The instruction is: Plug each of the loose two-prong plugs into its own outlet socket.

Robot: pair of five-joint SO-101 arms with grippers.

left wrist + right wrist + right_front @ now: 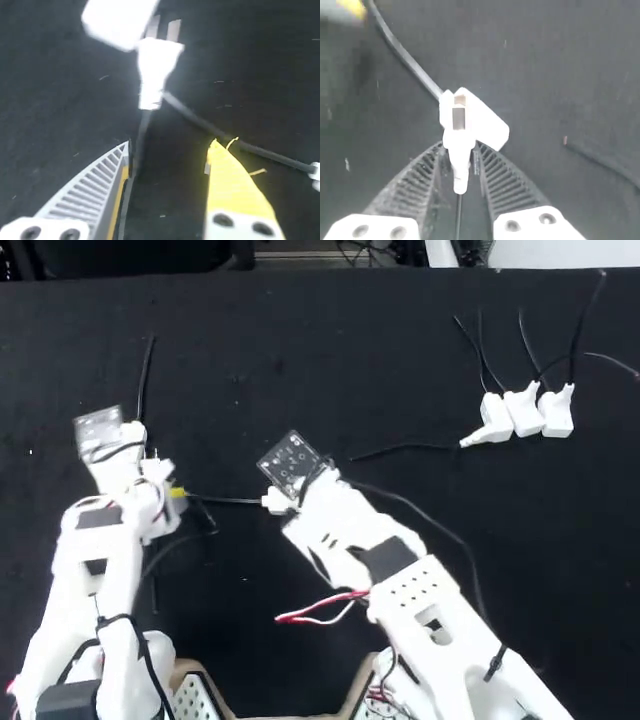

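Note:
My left gripper [170, 147] is open, with a grey finger and a yellow one either side of a black cable [136, 150]. Just past the fingertips lies a white two-prong plug [156, 57], its prongs right beside a white socket block [117, 20]. From above, this plug [155, 468] sits at the tip of the left arm. My right gripper [459, 150] is shut on another white plug [457, 142], whose metal prong [459, 112] lies against a white block [487, 127] with a black cable. That gripper [275, 502] stands near the table's middle.
Three white plug-and-socket pieces [522, 410] lie in a row at the far right, with black cables trailing off behind them. A black cable [220, 500] runs between the two grippers. More loose cable [420, 510] curves past the right arm. The black table [330, 350] is bare towards the back.

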